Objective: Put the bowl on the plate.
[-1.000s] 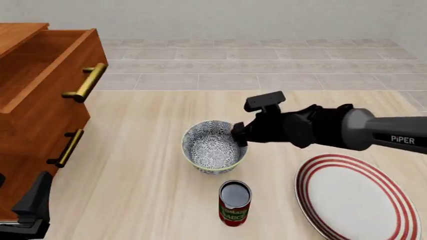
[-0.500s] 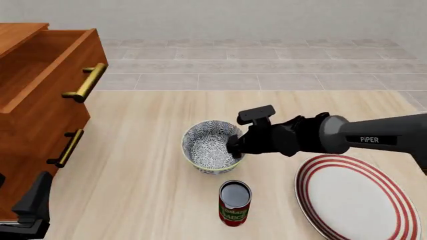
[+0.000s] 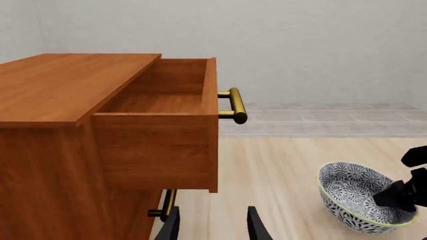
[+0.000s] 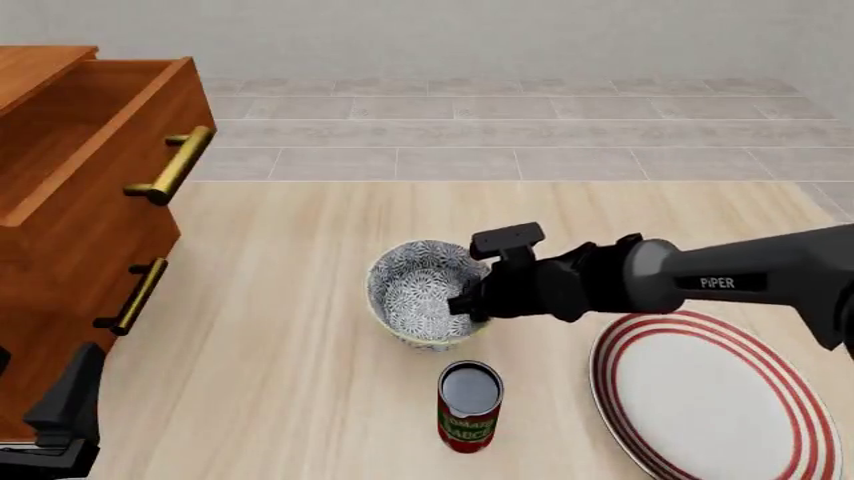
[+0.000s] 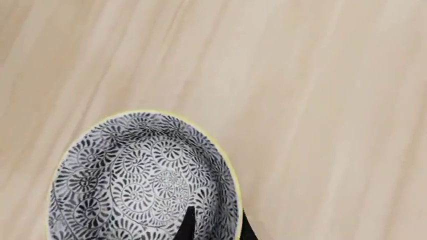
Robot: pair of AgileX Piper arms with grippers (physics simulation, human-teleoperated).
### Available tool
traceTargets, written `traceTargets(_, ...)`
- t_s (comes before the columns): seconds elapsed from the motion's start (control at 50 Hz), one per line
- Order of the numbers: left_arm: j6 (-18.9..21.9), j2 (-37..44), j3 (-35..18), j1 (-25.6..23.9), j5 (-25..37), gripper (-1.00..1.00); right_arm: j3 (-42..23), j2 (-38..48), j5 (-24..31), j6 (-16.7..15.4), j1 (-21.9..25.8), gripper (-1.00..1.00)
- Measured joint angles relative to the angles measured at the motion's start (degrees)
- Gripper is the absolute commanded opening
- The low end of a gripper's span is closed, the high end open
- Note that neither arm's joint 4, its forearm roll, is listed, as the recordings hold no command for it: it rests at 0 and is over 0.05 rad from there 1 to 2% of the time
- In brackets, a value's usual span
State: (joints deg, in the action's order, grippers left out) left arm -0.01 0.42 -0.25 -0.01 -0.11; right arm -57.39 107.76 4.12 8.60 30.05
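The bowl [image 4: 416, 292], blue-grey floral with a pale rim, sits on the table left of centre and looks slightly tipped. My right gripper [image 4: 467, 300] reaches in from the right and is shut on the bowl's right rim. In the right wrist view one finger is inside the bowl [image 5: 133, 175] and the other outside, with the right gripper [image 5: 217, 217] straddling the rim. The white plate [image 4: 714, 400] with red rings lies at the front right, apart from the bowl. My left gripper [image 3: 212, 227] is open and holds nothing, low at the front left [image 4: 67, 415].
A red can [image 4: 470, 405] stands just in front of the bowl. A wooden drawer cabinet [image 4: 80, 190] with brass handles [image 4: 174, 165] fills the left side, its top drawer [image 3: 160, 120] pulled out. The left wrist view also shows the bowl [image 3: 353, 200].
My right gripper has come down and forward onto the bowl's right rim and closed on it. The bowl has tipped slightly. The left arm has not moved.
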Motion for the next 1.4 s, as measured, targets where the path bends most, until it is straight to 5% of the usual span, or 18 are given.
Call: traceTargets(1.4,0.0,0.0,0.0,0.0,0.0,1.0,-1.6,-13.9,6.4,-3.9,-5.1,-1.0)
